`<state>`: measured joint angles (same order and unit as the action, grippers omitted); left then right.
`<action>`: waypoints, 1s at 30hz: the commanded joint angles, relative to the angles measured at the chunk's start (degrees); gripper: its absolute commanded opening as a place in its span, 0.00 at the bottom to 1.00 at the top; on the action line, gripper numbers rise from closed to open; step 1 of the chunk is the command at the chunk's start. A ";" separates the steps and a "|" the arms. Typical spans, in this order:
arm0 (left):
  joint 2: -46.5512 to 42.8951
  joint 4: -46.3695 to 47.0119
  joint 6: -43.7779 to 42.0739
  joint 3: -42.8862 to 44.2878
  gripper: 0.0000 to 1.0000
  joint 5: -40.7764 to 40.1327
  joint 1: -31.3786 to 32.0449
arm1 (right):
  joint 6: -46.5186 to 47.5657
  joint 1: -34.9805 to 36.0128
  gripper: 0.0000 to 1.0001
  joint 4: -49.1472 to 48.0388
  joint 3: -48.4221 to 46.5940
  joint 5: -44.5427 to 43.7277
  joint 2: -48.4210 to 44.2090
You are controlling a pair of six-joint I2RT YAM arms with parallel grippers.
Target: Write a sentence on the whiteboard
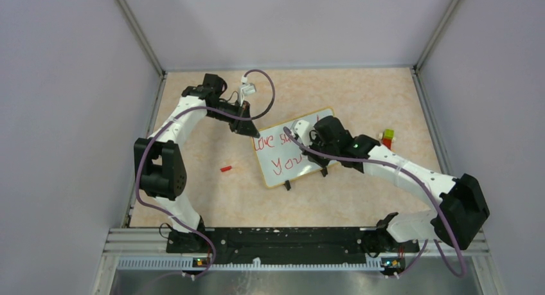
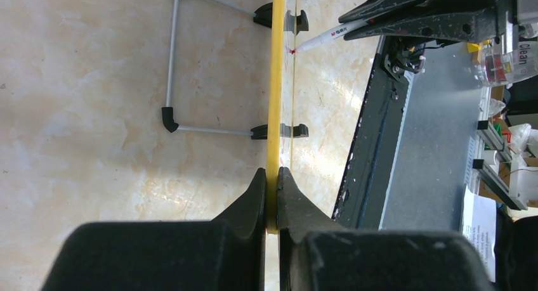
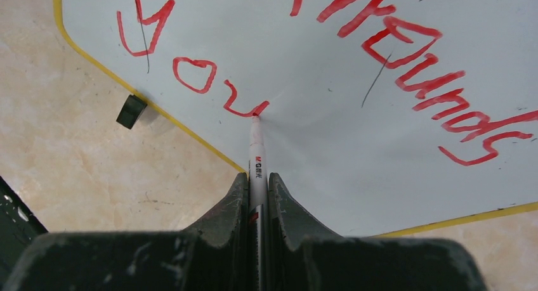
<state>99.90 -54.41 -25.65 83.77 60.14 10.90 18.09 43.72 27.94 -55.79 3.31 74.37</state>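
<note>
Going left to right: a small red piece (image 1: 225,168) lies on the table (image 1: 193,198), apart from the board. The left claw (image 2: 271,177) is pinched together on the yellow rim of the whiteboard (image 1: 307,123), at its upper left corner in the top view. The board sits mid-table, with its long axis running left to right and the right end angled toward the back wall. From the left wrist view I see it edge-on, with a wire stand (image 2: 171,56) and 2 black clips behind it.

The sentence (image 1: 276,152) is in red marker on 2 lines and reads upright from the arms' side. I can make out "Love su" on top before the right arm covers the rest, then "You" below. The right wrist view shows it tilted, ending in "rounds".

The right claw (image 3: 257,177) is clamped on a white marker (image 3: 256,155). It points straight away from the wrist, and the tip touches the board at the tail of the "u" in "You". The barrel has a red "M" logo, but the rest of the print is too small to read. A little red and yellow-green thing (image 1: 387,136) sits off the board's right end.
</note>
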 commanded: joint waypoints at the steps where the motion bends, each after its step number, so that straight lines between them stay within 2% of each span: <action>1: -0.46 0.26 0.00 0.36 0.00 -1.21 0.18 | 1.07 -0.66 0.00 -1.60 1.40 0.45 -0.73; 20: -0.82 0.20 -0.01 0.32 0.00 -1.30 0.18 | 1.43 -0.93 0.00 5.24 -2.91 -0.33 -6.46; 30: -0.85 0.45 0.07 0.12 0.00 -1.42 0.18 | -0.86 -8.88 0.00 5.87 -2.77 7.73 -8.13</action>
<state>99.90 -54.41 -25.65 83.77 60.14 10.90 18.81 37.85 33.54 -56.36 6.09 68.58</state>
